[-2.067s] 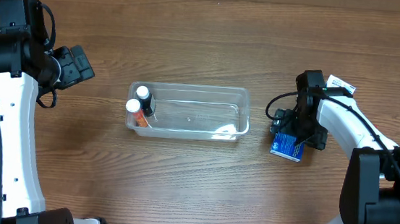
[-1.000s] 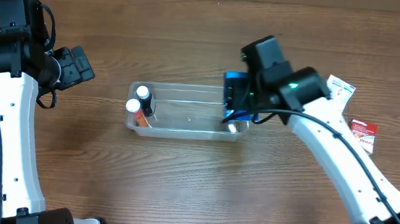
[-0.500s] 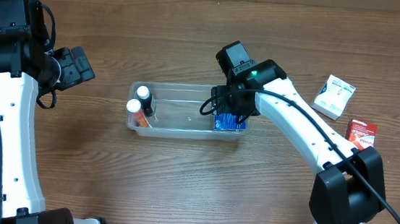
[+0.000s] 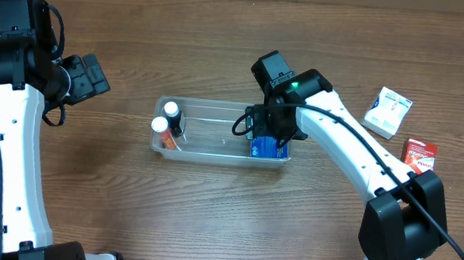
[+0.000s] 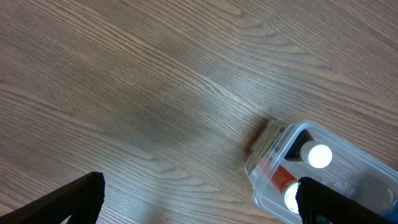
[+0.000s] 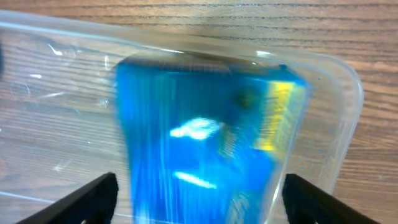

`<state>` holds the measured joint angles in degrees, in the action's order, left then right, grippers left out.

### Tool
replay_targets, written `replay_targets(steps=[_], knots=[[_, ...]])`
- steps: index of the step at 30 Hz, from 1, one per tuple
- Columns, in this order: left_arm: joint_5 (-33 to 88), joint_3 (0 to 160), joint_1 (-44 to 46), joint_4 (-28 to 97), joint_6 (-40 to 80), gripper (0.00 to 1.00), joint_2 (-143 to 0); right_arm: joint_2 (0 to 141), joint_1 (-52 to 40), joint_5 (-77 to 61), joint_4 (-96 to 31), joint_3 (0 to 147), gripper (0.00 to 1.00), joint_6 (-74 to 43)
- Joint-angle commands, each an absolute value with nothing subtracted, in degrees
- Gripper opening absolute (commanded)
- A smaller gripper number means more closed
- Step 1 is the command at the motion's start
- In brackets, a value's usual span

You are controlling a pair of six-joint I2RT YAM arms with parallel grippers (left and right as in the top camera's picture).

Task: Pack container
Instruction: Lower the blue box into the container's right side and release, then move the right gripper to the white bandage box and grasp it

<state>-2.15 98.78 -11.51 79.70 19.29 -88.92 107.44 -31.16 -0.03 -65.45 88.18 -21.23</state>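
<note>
The clear container [image 4: 215, 134] lies at the table's middle. At its left end stand two white-capped bottles [image 4: 171, 108], [image 4: 160, 125]. A blue box [image 4: 269, 148] lies in its right end. My right gripper [image 4: 269, 133] hangs right over that box. In the right wrist view the blue box [image 6: 205, 143] is blurred inside the container [image 6: 349, 84], and my fingers [image 6: 202, 196] are spread wide on either side of it. My left gripper [image 4: 93, 77] is open and empty, well left of the container. The left wrist view shows the container's corner [image 5: 272, 158] with the bottle caps [image 5: 319, 155].
A white box [image 4: 388, 112] and a red box [image 4: 420, 154] lie on the table at the far right. The wooden table runs all around the container.
My right arm carried the blue box from the table's right side to the container's right end. The box now sits lower in it, and the container slid slightly right and nearer. The left arm held still.
</note>
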Motion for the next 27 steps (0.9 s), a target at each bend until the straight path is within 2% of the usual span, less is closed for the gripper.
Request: replay_targets(steps=[1, 7, 9, 10, 11, 12, 17, 19, 21, 27], knots=[[-1.9, 99.6, -11.6, 79.5, 18.2, 1.0, -88.0, 107.8, -31.2, -0.1, -65.1, 89.1, 0.93, -21.5], [-1.9, 99.6, -11.6, 79.6, 18.1, 1.0, -88.0, 107.1, -31.2, 3.5, -64.7, 91.5, 0.87, -21.3], [-1.9, 99.6, -11.6, 79.9, 18.0, 1.0, -88.0, 104.5, -30.5, 9.5, -68.2, 99.6, 0.91, -21.3], [-1.9, 99.6, -11.6, 79.9, 18.0, 1.0, -88.0, 103.3, -29.4, 12.5, -69.6, 103.9, 0.96, -21.2], [-1.9, 99.6, -11.6, 79.9, 18.0, 1.0, -88.0, 102.5, -27.3, 14.6, -70.9, 108.3, 1.0, -21.2], [-1.9, 99.6, -11.6, 79.9, 18.0, 1.0, -88.0, 102.2, -21.4, 14.7, -72.3, 113.7, 1.0, -21.0], [-1.9, 99.6, -11.6, 79.9, 17.8, 1.0, -88.0, 105.6, 2.5, 7.7, -71.7, 113.9, 1.0, -18.3], [-1.9, 99.6, -11.6, 79.9, 17.8, 1.0, -88.0, 109.1, 7.7, 6.5, -71.7, 112.6, 1.0, -16.0], [-1.9, 99.6, -11.6, 79.8, 17.8, 1.0, -88.0, 114.1, 9.8, 5.0, -72.1, 111.8, 1.0, -12.0], [-1.9, 99.6, -11.6, 79.8, 17.8, 1.0, -88.0, 127.0, 10.4, 5.0, -72.4, 111.6, 1.0, -12.0]])
